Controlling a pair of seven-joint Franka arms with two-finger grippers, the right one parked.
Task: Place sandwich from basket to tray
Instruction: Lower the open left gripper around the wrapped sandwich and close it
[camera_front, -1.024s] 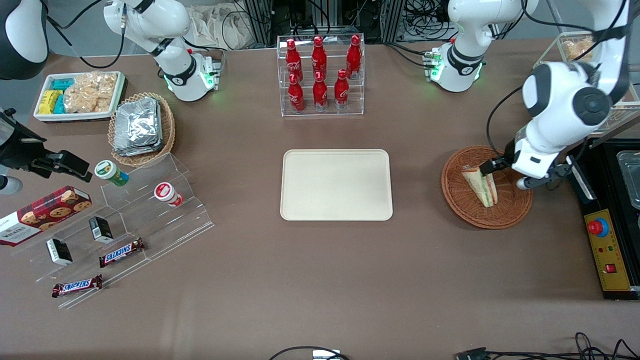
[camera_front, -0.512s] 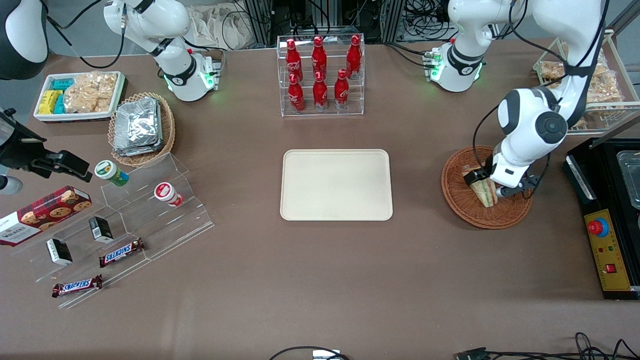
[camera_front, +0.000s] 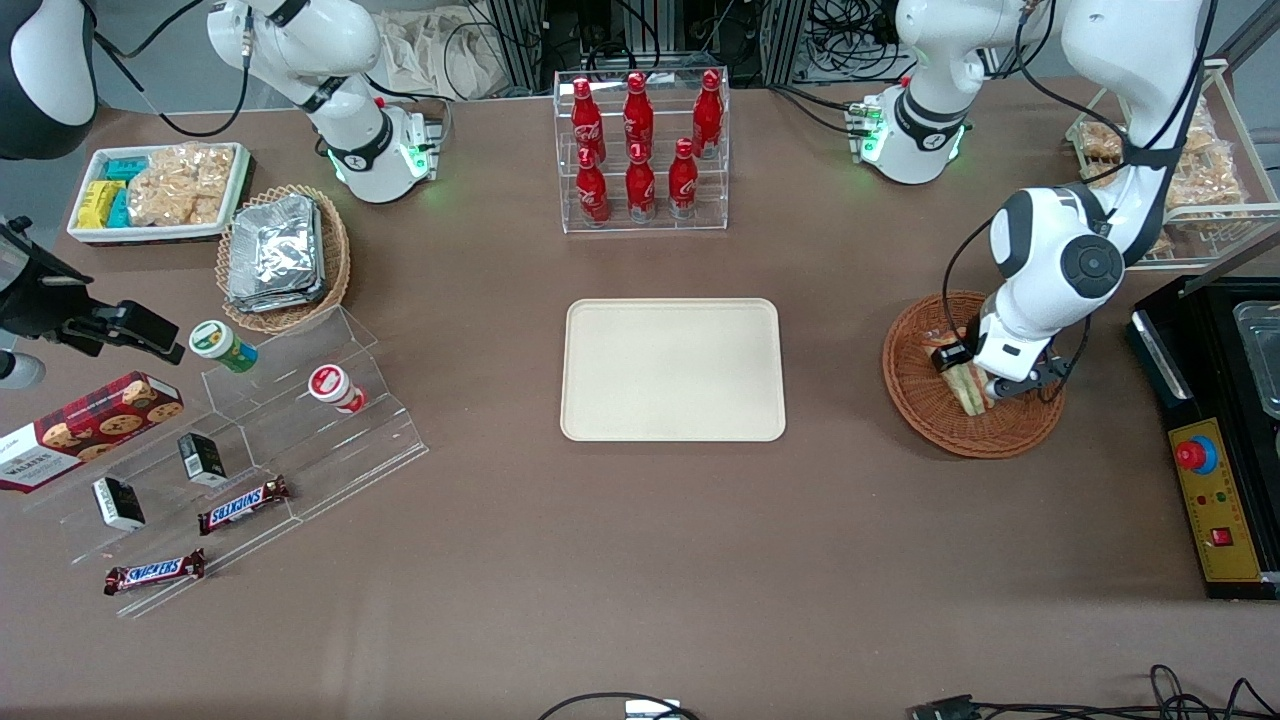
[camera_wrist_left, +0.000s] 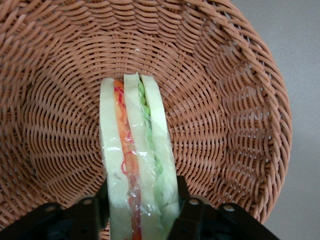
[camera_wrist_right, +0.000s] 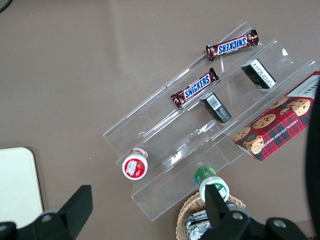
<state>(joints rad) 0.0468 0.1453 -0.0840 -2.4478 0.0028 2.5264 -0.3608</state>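
Observation:
The sandwich (camera_front: 968, 392) stands on edge in the reddish-brown wicker basket (camera_front: 925, 415) toward the working arm's end of the table. In the left wrist view the sandwich (camera_wrist_left: 135, 145) shows pale bread with orange and green filling under clear wrap, resting on the basket (camera_wrist_left: 225, 100) floor. My gripper (camera_front: 972, 380) is down in the basket, and the black fingers (camera_wrist_left: 184, 200) press against both flat sides of the wedge, so the gripper (camera_wrist_left: 142, 202) is shut on it. The cream tray (camera_front: 672, 370) lies bare at the table's middle, beside the basket.
A clear rack of red bottles (camera_front: 640, 150) stands farther from the front camera than the tray. A black control box (camera_front: 1215, 500) sits beside the basket at the table's edge. A wire rack of snack bags (camera_front: 1190, 170) stands nearby. Stepped acrylic shelves (camera_front: 250, 450) with snacks lie toward the parked arm's end.
The gripper dropped down around the sandwich and closed on its sides. The sandwich still rests in the basket.

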